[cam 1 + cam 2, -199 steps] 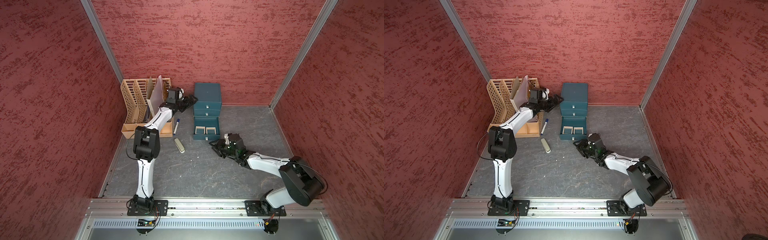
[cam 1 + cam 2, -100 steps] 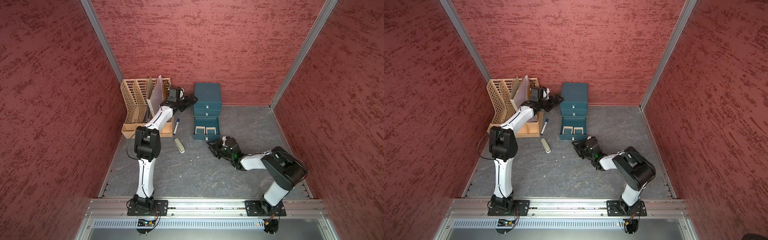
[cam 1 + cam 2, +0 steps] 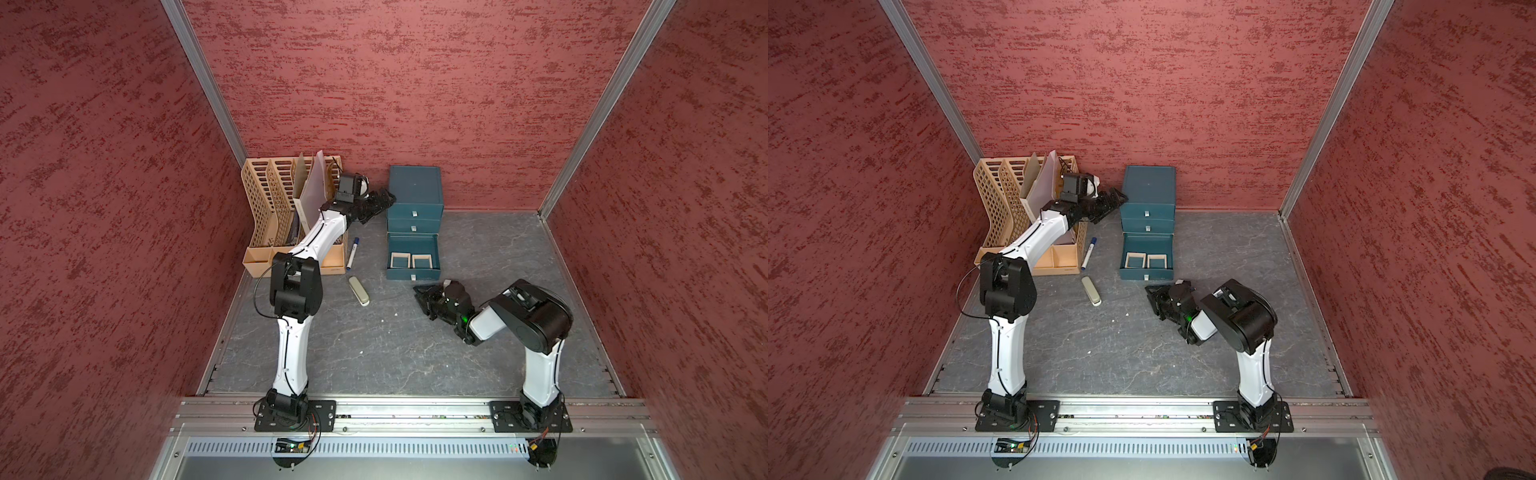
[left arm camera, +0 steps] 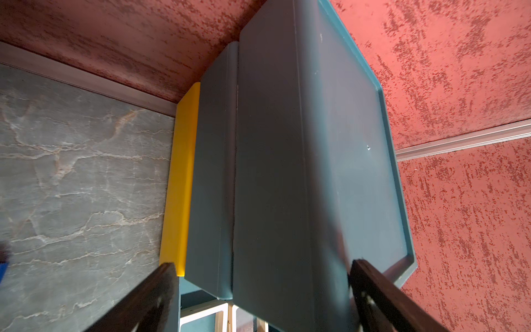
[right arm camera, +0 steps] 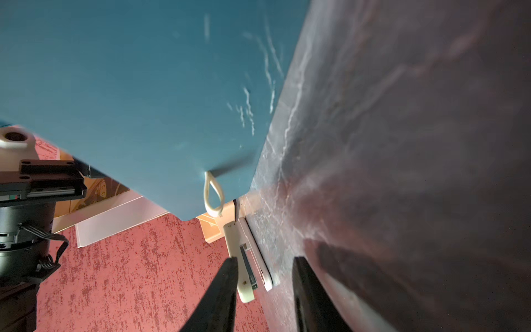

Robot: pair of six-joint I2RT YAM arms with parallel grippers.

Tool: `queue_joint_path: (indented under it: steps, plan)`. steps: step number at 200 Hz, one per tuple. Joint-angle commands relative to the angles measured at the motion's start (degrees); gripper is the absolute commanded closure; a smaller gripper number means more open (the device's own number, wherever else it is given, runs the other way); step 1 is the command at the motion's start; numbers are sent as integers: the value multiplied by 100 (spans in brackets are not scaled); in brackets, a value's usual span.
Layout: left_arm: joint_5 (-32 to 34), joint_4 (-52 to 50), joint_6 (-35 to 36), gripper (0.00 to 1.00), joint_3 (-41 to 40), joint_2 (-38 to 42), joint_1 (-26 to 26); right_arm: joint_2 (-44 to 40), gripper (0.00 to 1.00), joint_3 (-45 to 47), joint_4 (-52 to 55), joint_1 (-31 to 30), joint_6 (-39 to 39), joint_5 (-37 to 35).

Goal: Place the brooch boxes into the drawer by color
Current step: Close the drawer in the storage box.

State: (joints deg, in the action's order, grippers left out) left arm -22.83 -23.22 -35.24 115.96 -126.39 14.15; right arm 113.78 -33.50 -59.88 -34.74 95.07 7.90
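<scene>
Grey tabletop (image 3: 374,353): open bottom drawer (image 3: 411,245) holds two tan brooch boxes (image 3: 400,261).

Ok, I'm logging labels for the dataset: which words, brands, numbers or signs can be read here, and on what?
Nothing is legible.
File rack: faint mark on its front lip, too small to read.
Marker: any print is too small to read.
Drawer unit: no lettering shows.

The left arm (image 3: 316,236) stretches forward and up, its left gripper (image 3: 380,200) level beside the top of the drawer unit (image 3: 414,189), jaws spread wide. The right arm (image 3: 540,361) folds sharply at the elbow, its right gripper (image 3: 420,293) low just before that unit, jaws narrowly parted around nothing.
</scene>
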Motion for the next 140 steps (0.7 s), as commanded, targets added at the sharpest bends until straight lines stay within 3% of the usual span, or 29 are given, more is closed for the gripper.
queue_joint_path:
  steps: [1, 105, 140]
  plan:
    - [130, -430, 123, 2, 49, -211, 33, 115, 64, -160, -666, -50, 146, -252]
    - [103, -446, 132, 2, 94, -211, 35, 731, 68, -618, -1081, 124, 363, -434]
    - [95, -447, 141, 2, 85, -202, 26, 751, 75, -702, -926, 171, 399, -446]
